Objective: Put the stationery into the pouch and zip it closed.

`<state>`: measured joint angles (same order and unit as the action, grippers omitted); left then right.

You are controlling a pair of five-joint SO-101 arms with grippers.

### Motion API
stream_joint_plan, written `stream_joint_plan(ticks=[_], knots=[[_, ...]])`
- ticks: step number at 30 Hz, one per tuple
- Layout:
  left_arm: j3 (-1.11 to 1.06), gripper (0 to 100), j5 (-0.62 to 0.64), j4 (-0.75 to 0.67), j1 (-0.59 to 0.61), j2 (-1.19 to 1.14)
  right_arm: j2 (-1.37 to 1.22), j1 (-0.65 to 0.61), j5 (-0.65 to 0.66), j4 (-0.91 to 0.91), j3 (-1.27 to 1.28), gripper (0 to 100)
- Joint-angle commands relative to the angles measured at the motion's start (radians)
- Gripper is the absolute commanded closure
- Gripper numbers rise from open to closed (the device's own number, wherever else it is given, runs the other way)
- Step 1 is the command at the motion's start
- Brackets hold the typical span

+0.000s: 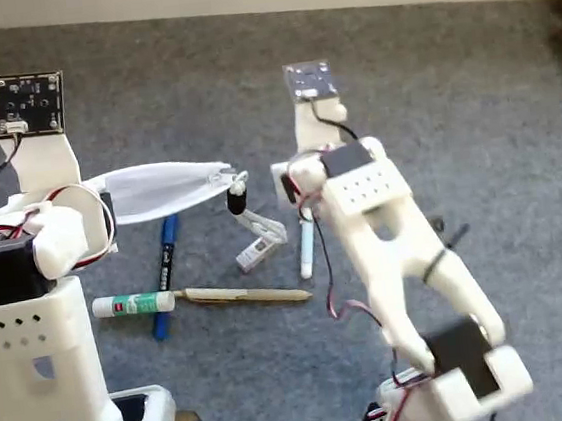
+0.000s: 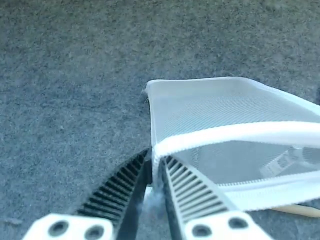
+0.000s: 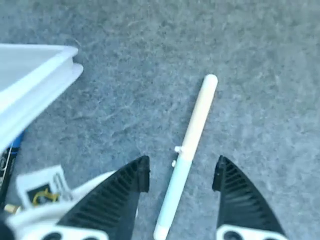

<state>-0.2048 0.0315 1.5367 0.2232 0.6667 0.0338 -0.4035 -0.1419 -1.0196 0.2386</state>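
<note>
White mesh is forming the pouch (image 1: 163, 190), which is lying left of centre in the high view, and the left gripper (image 2: 157, 170) is clamping its open rim between closed fingers. The right gripper (image 3: 182, 162) is hanging partly open astride the pale pen (image 3: 192, 145) at frame centre. Closing squarely on the barrel's middle is advisable, since an end grip is likely to let it pivot.

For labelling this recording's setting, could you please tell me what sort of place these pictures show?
Probably a hobby or lab robot workspace, not a factory: a grey felt-like surface carries two white arms, a mesh pouch and loose stationery such as a glue stick and a pale pen.
</note>
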Motion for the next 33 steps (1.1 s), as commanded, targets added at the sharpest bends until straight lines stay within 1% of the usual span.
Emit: stream_joint_plan(ticks=[1, 5, 10, 18, 24, 30, 33], knots=[[0.012, 99, 0.012, -0.003, 0.007, -0.002, -0.087, -0.004, -0.009, 0.002, -0.142, 80.3], [0.001, 99, 0.012, -0.003, 0.007, -0.002, -0.222, -0.002, -0.008, 0.002, -0.243, 80.3], [-0.001, 99, 0.012, -0.003, 0.007, -0.002, -0.355, 0.028, -0.006, 0.001, -0.346, 80.3], [-0.001, 99, 0.012, -0.003, 0.007, -0.002, -0.507, 0.039, -0.006, -0.001, -0.466, 80.3], [-0.001, 99, 0.012, -0.003, 0.007, -0.002, -0.613, 0.073, -0.006, -0.002, -0.547, 80.8], [-0.001, 99, 0.012, -0.003, 0.007, -0.002, -0.685, 0.079, -0.006, -0.005, -0.576, 93.8], [-0.001, 99, 0.012, -0.003, 0.007, -0.002, -0.679, 0.079, -0.006, -0.054, -0.576, 99.1]])
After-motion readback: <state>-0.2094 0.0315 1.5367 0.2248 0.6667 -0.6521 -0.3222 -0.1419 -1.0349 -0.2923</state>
